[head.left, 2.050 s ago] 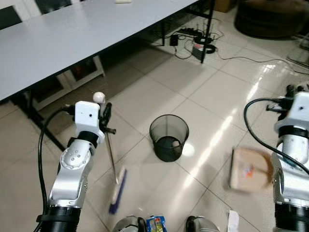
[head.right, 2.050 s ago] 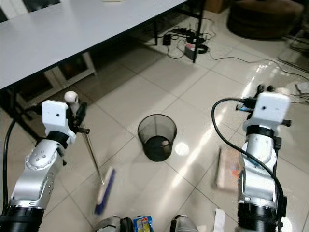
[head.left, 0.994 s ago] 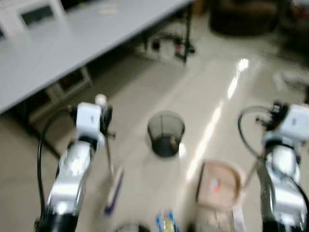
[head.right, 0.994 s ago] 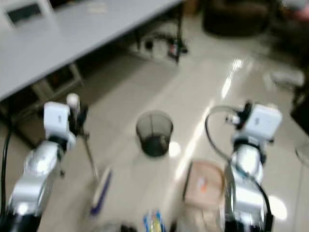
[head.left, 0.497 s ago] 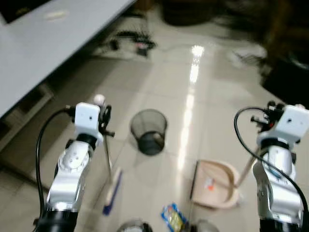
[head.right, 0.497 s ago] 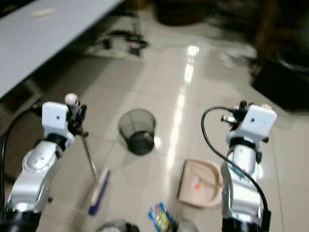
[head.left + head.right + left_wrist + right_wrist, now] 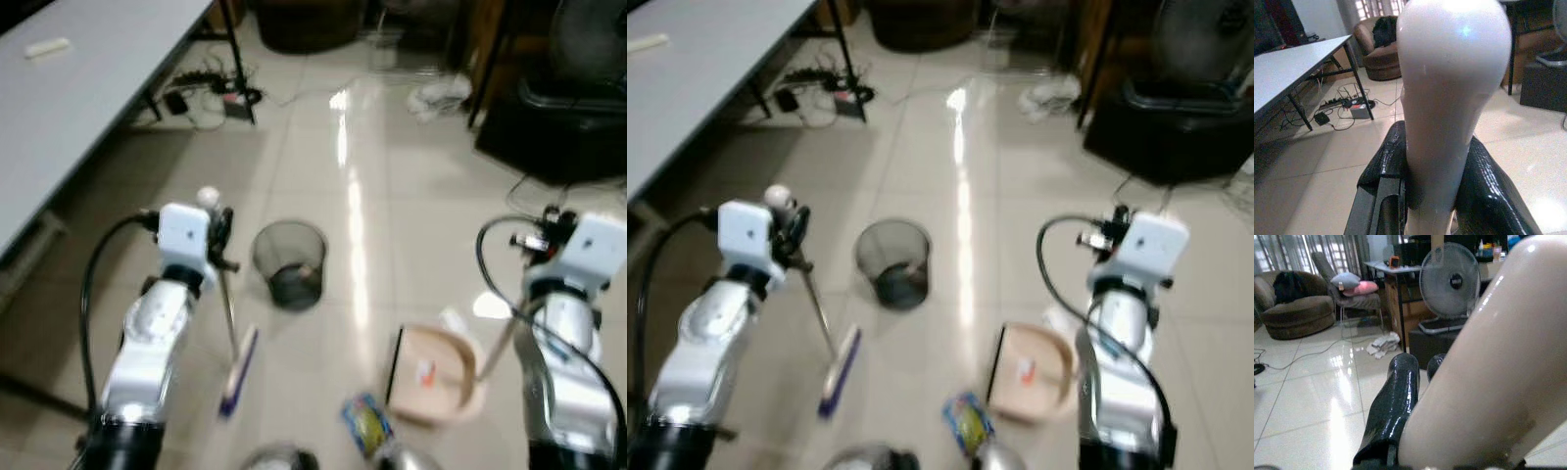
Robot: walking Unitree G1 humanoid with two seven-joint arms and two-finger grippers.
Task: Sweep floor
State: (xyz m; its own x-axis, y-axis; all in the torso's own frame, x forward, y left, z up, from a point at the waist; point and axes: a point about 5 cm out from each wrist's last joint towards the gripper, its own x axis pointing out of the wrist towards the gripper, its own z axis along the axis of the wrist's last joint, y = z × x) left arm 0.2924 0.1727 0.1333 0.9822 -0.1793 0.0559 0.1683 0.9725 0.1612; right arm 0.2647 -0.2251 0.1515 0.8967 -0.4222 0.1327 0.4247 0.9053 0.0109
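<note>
Left gripper clenched round broom, smooth rounded white handle tip, bristle head on glossy tiles. Right gripper grasping beige dustpan handle. Black mesh bin between, blue-yellow wrapper near.

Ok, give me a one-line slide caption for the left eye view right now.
Robot stands on tiled floor, left gripper holding a broom, right gripper holding a dustpan, bin ahead, wrapper at its feet.

Head views were softly blurred | bright glare streaked the floor tiles | wrist views' foregrounds were out of focus
</note>
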